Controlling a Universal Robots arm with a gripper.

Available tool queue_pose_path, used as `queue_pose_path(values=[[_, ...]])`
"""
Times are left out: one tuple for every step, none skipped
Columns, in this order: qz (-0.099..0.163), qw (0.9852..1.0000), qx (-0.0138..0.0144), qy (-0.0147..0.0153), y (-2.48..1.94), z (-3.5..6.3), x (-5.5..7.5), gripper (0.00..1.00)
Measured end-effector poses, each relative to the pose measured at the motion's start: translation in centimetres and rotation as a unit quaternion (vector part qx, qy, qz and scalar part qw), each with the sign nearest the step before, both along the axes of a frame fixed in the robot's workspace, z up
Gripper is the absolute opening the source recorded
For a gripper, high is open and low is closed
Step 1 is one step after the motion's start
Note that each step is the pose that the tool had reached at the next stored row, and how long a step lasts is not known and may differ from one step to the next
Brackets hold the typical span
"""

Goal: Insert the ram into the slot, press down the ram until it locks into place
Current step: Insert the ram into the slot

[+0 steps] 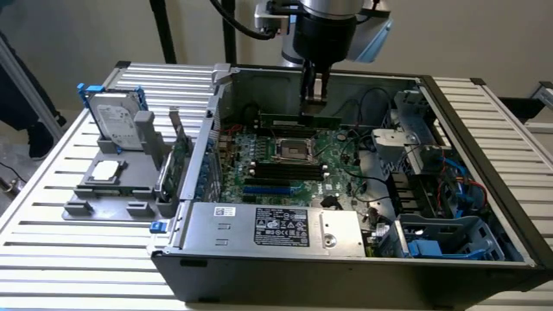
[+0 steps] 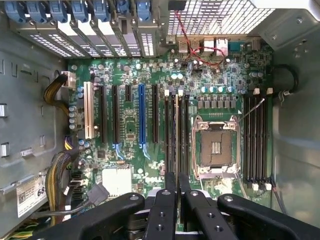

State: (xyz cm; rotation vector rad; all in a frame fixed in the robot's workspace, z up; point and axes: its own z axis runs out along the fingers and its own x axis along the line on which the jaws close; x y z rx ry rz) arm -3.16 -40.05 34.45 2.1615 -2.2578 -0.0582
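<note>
The black hand (image 1: 313, 107) is pointed straight down. The long thin green ram (image 1: 298, 120) is clamped in it, held level.

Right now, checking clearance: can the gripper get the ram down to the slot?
Likely yes: the gripper holds the ram over the slot, the case is open, and nothing lies between.

slatted aluminium bench (image 1: 52, 259) carries two things directly: open PC case (image 1: 346, 278) lying on its side toward the exterior view's right, grey parts holder (image 1: 87, 191) just beside it on the exterior view's left
</note>
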Motion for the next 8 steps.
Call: queue_pose_path(values=[[0.0,1.0,0.0,0.0,0.0,-0.18,0.0,0.13],[-0.001,1.0,0.0,0.0,0.0,-0.36,0.0,0.13],[-0.001,1.0,0.0,0.0,0.0,-0.54,-0.1,0.13],[-0.001,1.0,0.0,0.0,0.0,-0.71,-0.1,0.13],[-0.002,1.0,0.0,0.0,0.0,-0.91,-0.1,0.13],[-0.002,1.0,0.0,0.0,0.0,-1.09,-0.1,0.13],[-0.002,1.0,0.0,0.0,0.0,-1.27,-0.1,0.13],[-0.002,1.0,0.0,0.0,0.0,-1.45,-0.1,0.13]])
